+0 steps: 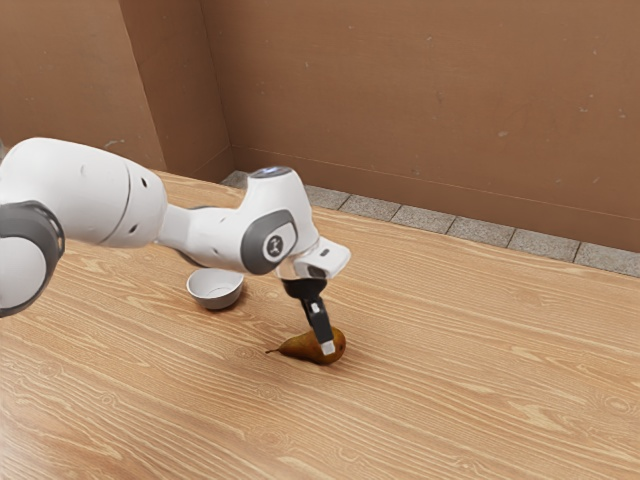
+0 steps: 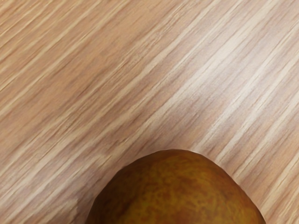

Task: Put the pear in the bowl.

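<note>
The black gripper (image 1: 326, 344) reaches down at the thick end of the pear, its lower end overlapping the fruit's near side in the exterior view. Brown and yellowish, the pear (image 1: 300, 347) lies on its side on the wooden table, stem toward the exterior view's left. In the wrist view the pear (image 2: 177, 191) is large at the lower edge, just under the hand. A white bowl with a grey outside (image 1: 216, 291) stands upright on the table, apart from the pear and farther toward the exterior view's left. The far side of the pear is hidden.
The wooden table (image 1: 450, 380) extends around the pear and bowl. The arm's forearm passes above and in front of the bowl. Beyond the table's far edge are a strip of grey floor tiles (image 1: 420, 218) and a brown wall (image 1: 430, 100).
</note>
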`<action>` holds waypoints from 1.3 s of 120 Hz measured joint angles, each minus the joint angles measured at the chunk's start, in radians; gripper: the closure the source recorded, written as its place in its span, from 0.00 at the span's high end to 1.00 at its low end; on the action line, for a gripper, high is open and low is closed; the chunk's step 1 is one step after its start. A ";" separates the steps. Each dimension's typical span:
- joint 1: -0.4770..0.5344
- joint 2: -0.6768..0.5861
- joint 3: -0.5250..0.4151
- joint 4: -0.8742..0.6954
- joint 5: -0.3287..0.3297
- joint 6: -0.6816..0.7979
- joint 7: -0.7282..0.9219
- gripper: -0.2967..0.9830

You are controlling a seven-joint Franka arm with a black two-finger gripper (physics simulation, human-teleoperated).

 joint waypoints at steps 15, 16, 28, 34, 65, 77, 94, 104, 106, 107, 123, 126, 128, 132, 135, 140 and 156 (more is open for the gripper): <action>0.000 0.025 0.000 0.014 -0.001 -0.002 0.028 0.77; 0.000 0.026 0.000 0.014 -0.001 -0.002 0.030 0.77; 0.000 0.035 -0.002 0.019 -0.005 -0.003 0.048 0.77; 0.000 0.036 -0.003 0.019 -0.007 -0.003 0.056 0.77; -0.001 0.035 -0.003 0.019 -0.012 -0.004 0.083 0.63; -0.001 0.034 -0.003 0.019 -0.011 -0.004 0.089 0.59; -0.001 0.030 -0.003 0.019 -0.010 -0.002 0.093 0.57; -0.002 0.025 -0.003 0.020 -0.009 -0.002 0.094 0.55; -0.001 0.023 -0.003 0.022 -0.009 -0.003 0.094 0.54; -0.001 0.022 -0.003 0.024 -0.009 -0.003 0.094 0.54; -0.002 0.001 -0.002 0.036 -0.006 -0.017 0.093 0.49; -0.002 -0.011 -0.001 0.036 -0.005 -0.023 0.093 0.49; -0.002 -0.020 0.000 0.037 -0.004 -0.026 0.092 0.48; -0.001 -0.039 0.001 0.037 -0.003 -0.033 0.091 0.48; -0.001 -0.054 0.003 0.038 -0.003 -0.041 0.090 0.47; 0.000 -0.080 0.015 0.038 -0.002 -0.053 0.089 0.46; 0.001 -0.147 0.093 0.040 0.004 -0.109 0.084 0.40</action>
